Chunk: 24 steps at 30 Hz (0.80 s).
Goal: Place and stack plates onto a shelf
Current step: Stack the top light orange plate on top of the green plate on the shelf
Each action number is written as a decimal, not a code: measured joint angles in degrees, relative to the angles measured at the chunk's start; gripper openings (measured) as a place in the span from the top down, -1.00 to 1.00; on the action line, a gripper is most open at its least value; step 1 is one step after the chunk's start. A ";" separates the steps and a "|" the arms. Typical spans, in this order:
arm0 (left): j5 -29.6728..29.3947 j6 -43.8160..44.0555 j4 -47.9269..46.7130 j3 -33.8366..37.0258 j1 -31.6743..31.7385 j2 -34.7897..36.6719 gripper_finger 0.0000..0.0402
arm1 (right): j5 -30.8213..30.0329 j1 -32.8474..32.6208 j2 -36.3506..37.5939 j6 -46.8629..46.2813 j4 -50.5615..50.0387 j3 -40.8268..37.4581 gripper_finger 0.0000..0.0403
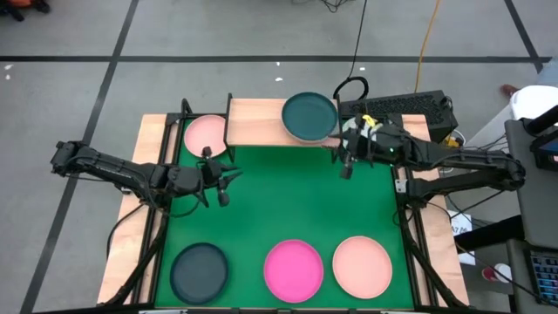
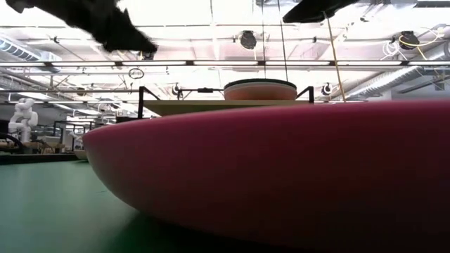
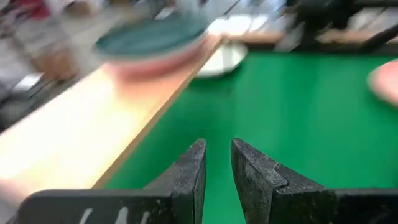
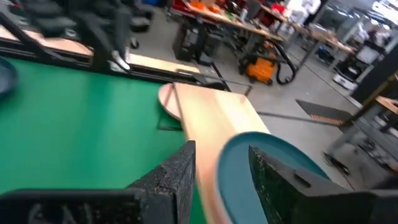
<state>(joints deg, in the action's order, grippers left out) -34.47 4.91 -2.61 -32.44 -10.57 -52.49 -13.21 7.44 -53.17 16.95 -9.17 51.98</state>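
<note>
- Sitting farthest left among the loose plates, a dark grey-teal plate (image 1: 200,271) lies flat at the near-left corner of the green mat (image 1: 279,201), untouched and waiting its turn.
- Above it, the left gripper (image 1: 228,181) hovers over the mat's left half, well clear of every plate; the left wrist view shows its fingers (image 3: 189,171) with a narrow gap between them and nothing held, so I judge this arm is free for the next pick.
- A light pink plate (image 1: 206,135) rests at the far-left edge, partly tucked under the shelf (image 1: 257,122), probably on the mat below the board, not on it.
- The shelf stands along the far edge, its left part bare, which leaves room for a second stack.
- A magenta plate (image 1: 294,269) lies flat at the near middle, so close to the low camera that it fills that view.
- On the shelf's right end sits a teal plate (image 1: 309,116) topping a stack; a rosy plate (image 3: 158,61) shows under it in the left wrist view.
- A peach plate (image 1: 362,265) lies near the magenta one, apart from it.
- The right gripper (image 1: 347,157) hangs just beside the stack, fingers (image 4: 180,177) spread and empty, seemingly having let go.
</note>
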 joint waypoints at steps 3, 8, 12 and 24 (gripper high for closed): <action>-1.19 6.50 -10.25 -0.01 1.93 0.00 0.60 | 0.00 -2.07 1.61 -0.02 2.56 -2.51 0.35; 0.04 18.75 -25.74 -0.01 6.32 0.00 0.60 | -0.04 -4.69 2.87 0.00 8.52 -6.72 0.35; 3.16 19.73 -32.39 -0.01 11.88 -0.01 0.60 | -0.09 -5.77 2.93 0.68 14.19 -9.25 0.35; 9.63 14.69 -37.76 -0.01 30.21 -11.23 0.60 | -0.17 -6.49 2.93 1.60 17.56 -10.86 0.35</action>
<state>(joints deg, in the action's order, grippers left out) -24.84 19.60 -40.36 -32.45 19.64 -63.72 -13.39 0.95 -50.24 18.55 8.39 41.12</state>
